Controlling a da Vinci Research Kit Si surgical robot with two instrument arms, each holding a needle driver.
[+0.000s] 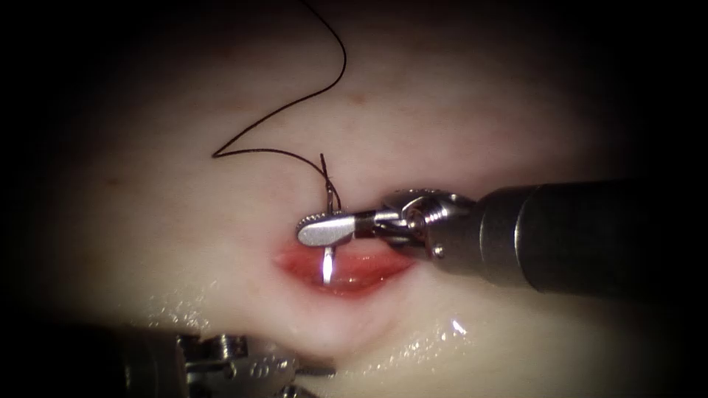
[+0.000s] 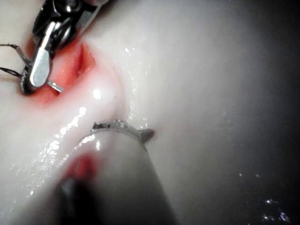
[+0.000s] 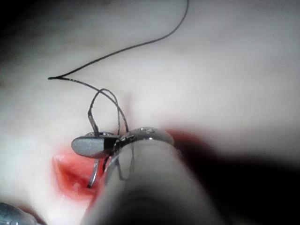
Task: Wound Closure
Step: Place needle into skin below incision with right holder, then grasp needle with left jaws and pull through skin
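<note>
While the right hand (image 1: 318,230) is clamped on the needle (image 1: 327,267) mid-curve, its tip reaches into the cut (image 1: 361,274) in the tissue (image 1: 472,125); thread (image 1: 295,103) trails up. The left hand (image 1: 310,372) waits below, state unclear. Left wrist: right hand (image 2: 40,70) over the cut (image 2: 79,61). Right wrist: needle (image 3: 93,176) tip in the cut (image 3: 70,176).

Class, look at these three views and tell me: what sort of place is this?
Probably a surgical training bench. A slab of tissue with a red cut, a right tool holding a curved needle over that cut, and dark thread trailing across the tissue.
</note>
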